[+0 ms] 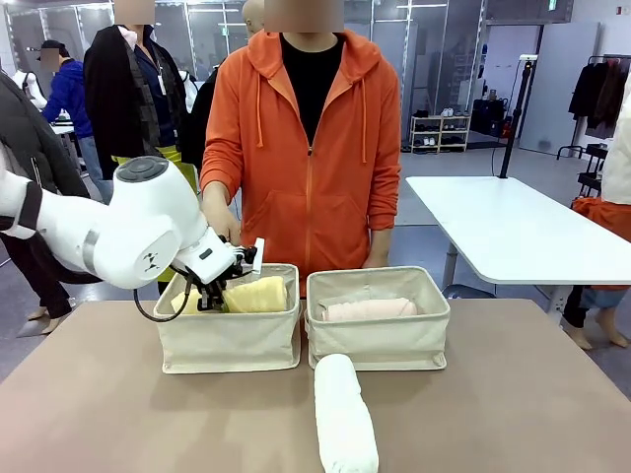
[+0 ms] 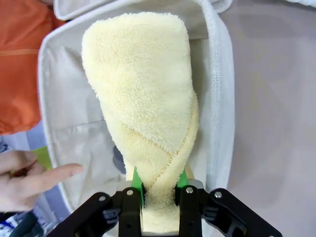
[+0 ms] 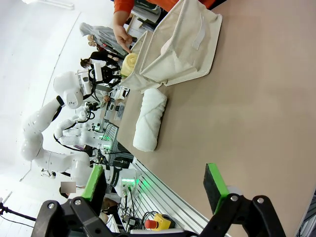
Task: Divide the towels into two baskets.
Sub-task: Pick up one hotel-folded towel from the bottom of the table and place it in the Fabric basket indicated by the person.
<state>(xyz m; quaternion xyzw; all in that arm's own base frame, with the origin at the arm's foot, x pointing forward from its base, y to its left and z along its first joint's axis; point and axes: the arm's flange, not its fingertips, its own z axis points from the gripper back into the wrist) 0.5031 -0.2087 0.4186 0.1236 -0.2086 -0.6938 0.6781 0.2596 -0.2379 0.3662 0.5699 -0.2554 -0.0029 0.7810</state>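
The left gripper (image 2: 158, 195) is clamped around the middle part of the soft pale yellow terry-cloth towel roll (image 2: 143, 98). The roll stretches away from its fingers into the soft-walled rectangular beige canvas basket (image 2: 217, 98) directly ahead.

The step in hand looks like setting this roll down. Done well, the wrist lowers until the roll's far end rests on the basket floor and the roll lies along the basket's length. Only then should the jaws spread, since a release from height would likely let it flop over the rim or unroll. A person's hand (image 2: 29, 173) sits near the basket wall to one side of the gripper, so a straight descent is safest.

The right gripper (image 3: 154, 180) stands wide and holds nothing, above the bare brown desk (image 3: 256, 113). The white terry-cloth towel roll (image 3: 150, 121) lies on the desk ahead of it, well apart, just short of the 2 baskets. A pale pink terry-cloth towel roll (image 1: 370, 309) lies inside the second matching canvas basket (image 1: 380, 345).
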